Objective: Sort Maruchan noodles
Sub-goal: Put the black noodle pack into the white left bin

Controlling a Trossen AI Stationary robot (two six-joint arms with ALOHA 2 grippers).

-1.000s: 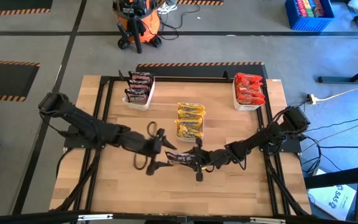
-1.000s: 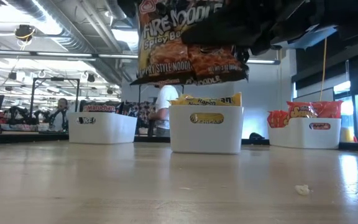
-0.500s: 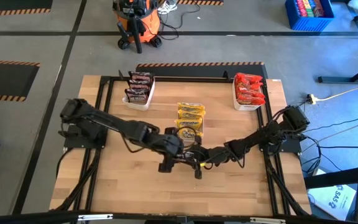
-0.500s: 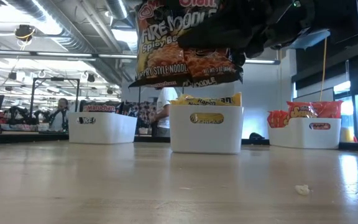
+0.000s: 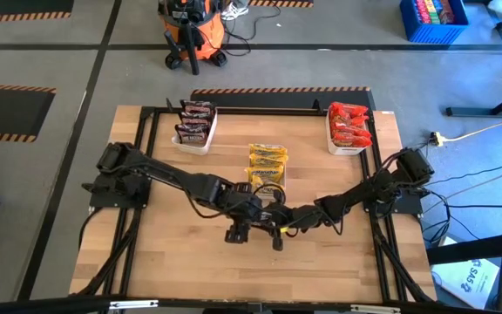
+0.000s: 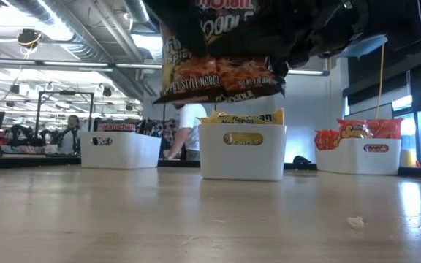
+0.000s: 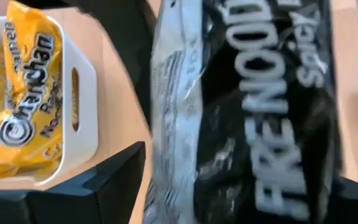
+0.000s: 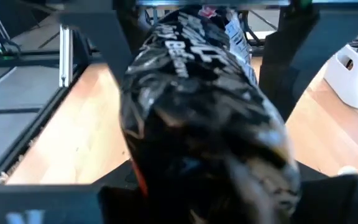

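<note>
Black crinkly plastic fire noodle packet [image 6: 218, 69] held in the air above the wooden table [image 5: 172, 262], near its middle-front, just in front of the white rectangular tray of yellow packets [image 5: 267, 168]. Right gripper [image 5: 271, 223] clamped on the packet. Left gripper [image 5: 249, 220] right at the same packet, its fingers [image 7: 114, 171] spread either side of it, jaws apart. White tray of dark packets [image 5: 194, 125] back left, white tray of red packets [image 5: 349, 126] back right
</note>
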